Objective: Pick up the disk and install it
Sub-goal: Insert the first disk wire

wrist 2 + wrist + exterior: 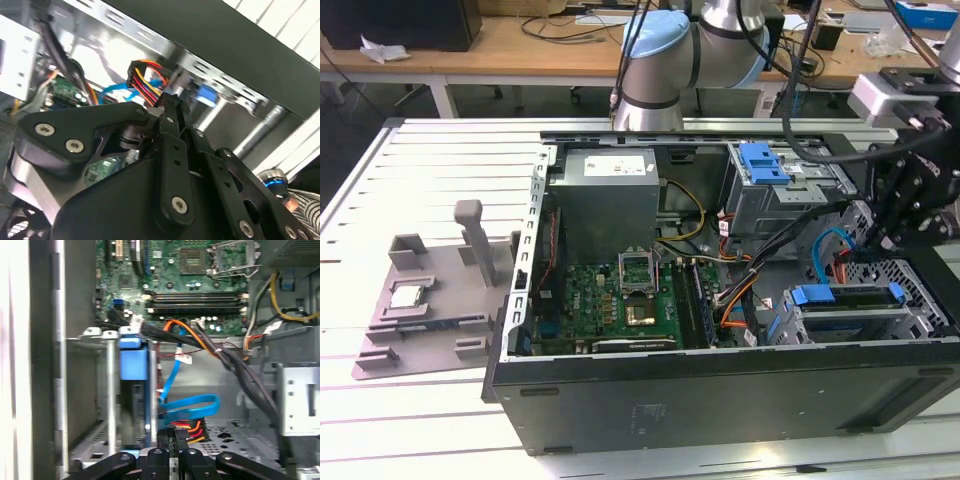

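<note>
Disk (848, 318) seated in computer case (720, 395) bay.

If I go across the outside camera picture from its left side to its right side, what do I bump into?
Grey holder tray → green motherboard → orange cables → disk in its blue carrier → black gripper.

Slatted white table (440, 170), open black computer case (720, 400), grey fixture tray (430, 330) beside it

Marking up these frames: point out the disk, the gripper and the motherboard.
disk (848, 322), exterior view, its silver top face inside the drive cage.
gripper (170, 452), first wrist view, between its black fingertips.
motherboard (610, 300), exterior view, green board surface.
</note>
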Motion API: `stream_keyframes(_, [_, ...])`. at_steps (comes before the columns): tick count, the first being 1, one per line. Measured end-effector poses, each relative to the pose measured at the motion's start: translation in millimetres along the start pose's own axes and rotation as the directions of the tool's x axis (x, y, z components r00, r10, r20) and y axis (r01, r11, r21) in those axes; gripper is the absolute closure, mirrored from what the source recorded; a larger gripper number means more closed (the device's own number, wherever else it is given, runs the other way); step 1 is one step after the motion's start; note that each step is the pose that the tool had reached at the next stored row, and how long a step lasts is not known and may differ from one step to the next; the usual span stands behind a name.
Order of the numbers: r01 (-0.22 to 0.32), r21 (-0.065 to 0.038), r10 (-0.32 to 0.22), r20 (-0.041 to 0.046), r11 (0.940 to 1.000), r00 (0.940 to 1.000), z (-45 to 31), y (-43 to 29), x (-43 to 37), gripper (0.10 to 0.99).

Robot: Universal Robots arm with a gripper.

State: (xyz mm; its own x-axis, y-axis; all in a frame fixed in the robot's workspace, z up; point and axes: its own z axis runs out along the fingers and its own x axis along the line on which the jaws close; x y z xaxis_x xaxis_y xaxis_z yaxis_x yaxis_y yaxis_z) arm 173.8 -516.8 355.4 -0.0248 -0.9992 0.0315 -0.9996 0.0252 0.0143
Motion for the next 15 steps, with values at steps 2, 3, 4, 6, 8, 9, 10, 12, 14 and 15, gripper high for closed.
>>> stream_keyframes(2, [0.0, 0.0, 0.0, 0.0002, 1.0, 1.0, 1.3, 0.8, 14.7, 0.918])
stream_keyframes(3, [0.0, 0.0, 0.0, 0.0004, 1.0, 1.0, 2.0, 1.0, 15.2, 0.918])
stream_keyframes(4, [0.0, 0.0, 0.0, 0.0004, 1.0, 1.0, 2.7, 1.4, 15.3, 0.918])
stream_keyframes(6, [0.0, 0.0, 0.0, 0.0007, 1.0, 1.0, 4.1, 1.5, 15.3, 0.918])
stream_keyframes(8, [0.0, 0.0, 0.0, 0.0006, 1.0, 1.0, 5.4, 1.6, 15.3, 0.918])
stream_keyframes(9, [0.0, 0.0, 0.0, 0.0007, 1.0, 1.0, 6.2, 1.6, 15.3, 0.918])
stream_keyframes(10, [0.0, 0.0, 0.0, 0.0006, 1.0, 1.0, 6.6, 1.6, 15.3, 0.918])
stream_keyframes(12, [0.0, 0.0, 0.0, 0.0009, 1.0, 1.0, 7.5, 1.6, 15.3, 0.918])
stream_keyframes(14, [0.0, 0.0, 0.0, 0.0008, 1.0, 1.0, 8.2, 1.6, 15.2, 0.918])
stream_keyframes(15, [0.0, 0.0, 0.0, 0.0008, 1.0, 1.0, 8.8, 1.6, 15.2, 0.918])
